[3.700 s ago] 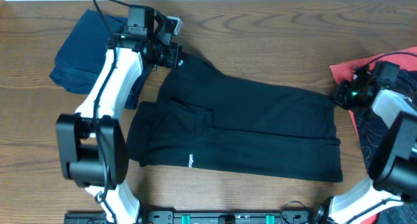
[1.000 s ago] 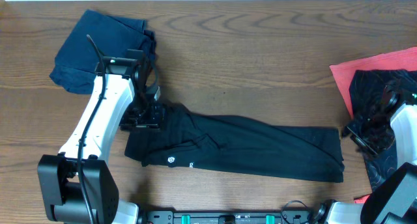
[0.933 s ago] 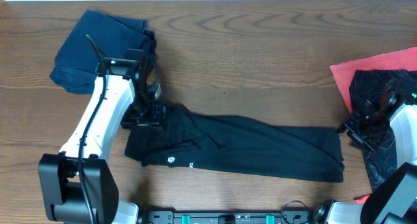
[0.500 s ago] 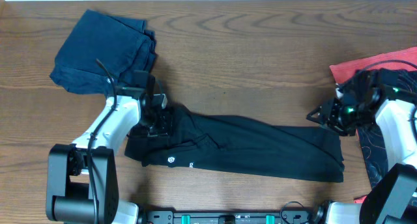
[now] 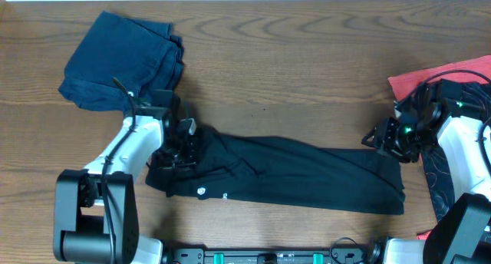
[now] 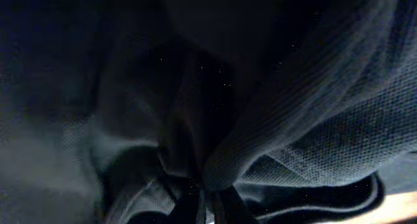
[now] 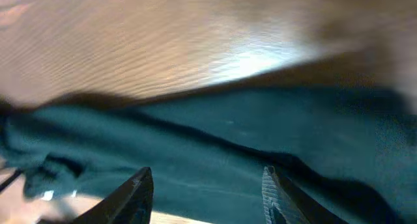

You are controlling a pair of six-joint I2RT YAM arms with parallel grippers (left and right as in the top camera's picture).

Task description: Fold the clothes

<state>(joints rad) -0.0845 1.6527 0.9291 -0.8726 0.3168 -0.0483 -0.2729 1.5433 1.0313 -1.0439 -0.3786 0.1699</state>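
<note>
Left hand (image 5: 182,144) pinches the black T-shirt's (image 5: 307,176) bunched end, right hand (image 7: 207,175) hangs half open over the other end, probably setting up the next fold.

Right gripper (image 7: 205,188), fingers (image 7: 133,195) spread apart, over the dark shirt (image 7: 260,139); wooden table (image 7: 163,35) beyond the fingertips.

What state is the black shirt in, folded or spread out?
Folded lengthwise: the black shirt lies as a long narrow strip on the table, one end bunched.
</note>
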